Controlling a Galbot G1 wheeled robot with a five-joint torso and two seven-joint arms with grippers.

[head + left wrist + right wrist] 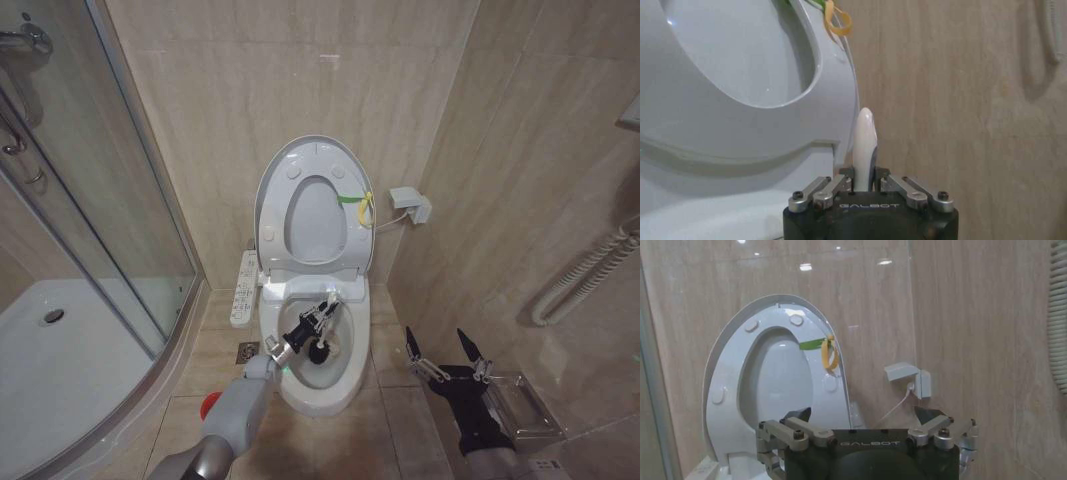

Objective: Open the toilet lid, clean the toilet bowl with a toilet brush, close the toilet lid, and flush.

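Low in the head view, the left pincer (322, 312) grips the toilet brush (318, 350) inside the toilet bowl (345, 385), while the right pincer (447, 352) hangs spread wide and empty beside it. Left wrist view: fingers (830, 187) clamp the white handle. Right wrist view: the toilet lid (727, 385) stands upright against the wall.

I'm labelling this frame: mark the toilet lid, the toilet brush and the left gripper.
toilet lid (277, 190), head view, on its raised underside near the left rim.
toilet brush (318, 351), head view, on the dark bristle head inside the bowl.
left gripper (322, 315), head view, midway between its fingertips, shut on the brush handle.
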